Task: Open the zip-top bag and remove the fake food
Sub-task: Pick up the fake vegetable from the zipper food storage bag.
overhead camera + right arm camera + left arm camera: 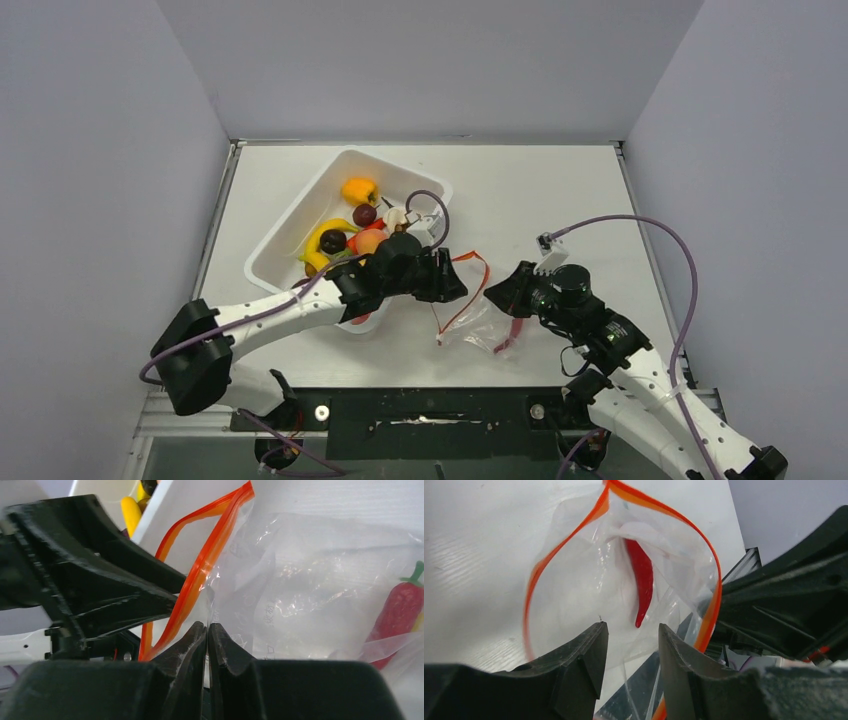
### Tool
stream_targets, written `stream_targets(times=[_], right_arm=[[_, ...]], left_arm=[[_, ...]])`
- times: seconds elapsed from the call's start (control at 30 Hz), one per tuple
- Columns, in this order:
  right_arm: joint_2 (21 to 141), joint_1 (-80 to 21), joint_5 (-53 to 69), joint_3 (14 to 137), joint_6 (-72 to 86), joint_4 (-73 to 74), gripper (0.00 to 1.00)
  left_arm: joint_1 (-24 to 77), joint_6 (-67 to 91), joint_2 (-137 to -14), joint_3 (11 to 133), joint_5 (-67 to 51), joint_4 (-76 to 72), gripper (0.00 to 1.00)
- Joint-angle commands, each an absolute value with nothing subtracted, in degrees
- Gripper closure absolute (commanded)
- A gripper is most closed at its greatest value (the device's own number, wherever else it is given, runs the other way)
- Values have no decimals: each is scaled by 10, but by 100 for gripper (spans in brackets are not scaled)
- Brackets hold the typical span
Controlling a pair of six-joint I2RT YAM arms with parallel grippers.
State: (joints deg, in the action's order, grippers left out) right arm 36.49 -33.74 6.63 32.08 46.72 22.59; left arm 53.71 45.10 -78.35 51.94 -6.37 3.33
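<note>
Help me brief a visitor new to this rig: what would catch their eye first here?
The bright red-orange zip strip, gaping in a wide loop at the mouth of the clear zip-top bag between the two arms, with a red chili inside. Next, the white tub of colourful fake food, farther back beside the left arm. The right gripper pinches the bag's film; the left gripper stands at its mouth, jaws apart.

Bag (468, 328) x1, chili (642, 577) x1, tub (298, 215) x1

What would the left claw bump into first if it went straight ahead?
Probably the red chili inside the clear bag: the left gripper points into its open mouth, though depth is unclear.
</note>
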Motion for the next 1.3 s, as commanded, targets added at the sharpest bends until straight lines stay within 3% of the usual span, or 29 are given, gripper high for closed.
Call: stream_targets(times=[0.0,0.43,0.57,0.67,0.77,0.87,1.03,1.1,1.27], right_arm=[[342,-338,117,320,457,142,91],[291,-338,116,304,464,132,88],[280,-338,96,310,465,172,71],[277,-337,34,327,470,245,48],[277,-337,-89,349,510,348,40],[291,-337,-179,369,567,437,41],[377,-327,-234,394,611,510,56],[411,-303,-223,389,616,511,70],[405,-177,-107,309,577,427,77]], left_arm=[[556,471,-843,580,-39,6,60],[591,533,-954,553,-43,-68,56],[593,533,-963,551,-22,-58,55],[593,534,-966,541,-20,-65,55],[593,535,-971,540,-24,-67,55],[593,535,-972,537,-22,-69,55],[593,536,-972,535,-17,-69,55],[593,538,-971,534,-16,-69,55],[593,538,-969,530,-17,-71,55]])
